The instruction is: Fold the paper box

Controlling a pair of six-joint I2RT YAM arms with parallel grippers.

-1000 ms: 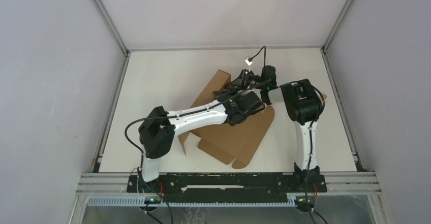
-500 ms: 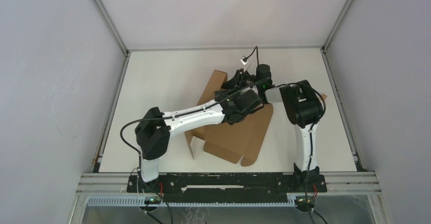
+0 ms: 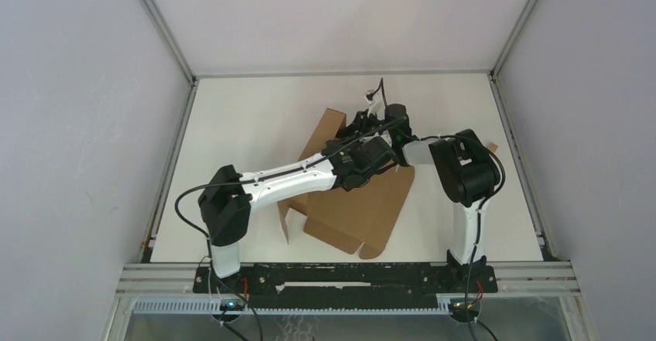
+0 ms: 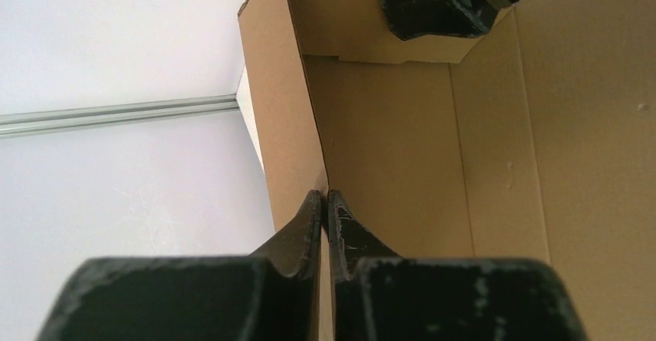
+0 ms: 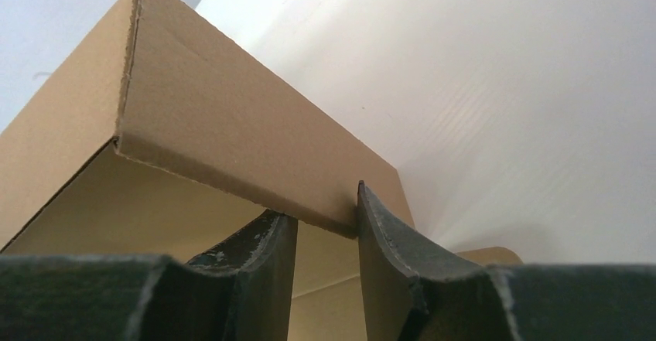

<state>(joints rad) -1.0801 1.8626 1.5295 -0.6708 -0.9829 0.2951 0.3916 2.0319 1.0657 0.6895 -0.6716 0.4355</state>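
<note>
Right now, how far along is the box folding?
Partway. Done: the paper box has a side wall standing and another wall doubled over. In hand: the left gripper pinches the side wall's edge, and the right gripper straddles the doubled wall; whether it is clamping, I cannot tell. Left: the near panel lies flat on the table, so the box is open.

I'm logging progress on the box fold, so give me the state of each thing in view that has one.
paper box: partly folded, some walls raised, near panel flat.
left end effector: shut on a box wall.
right end effector: straddling a folded wall, grip unclear.
</note>
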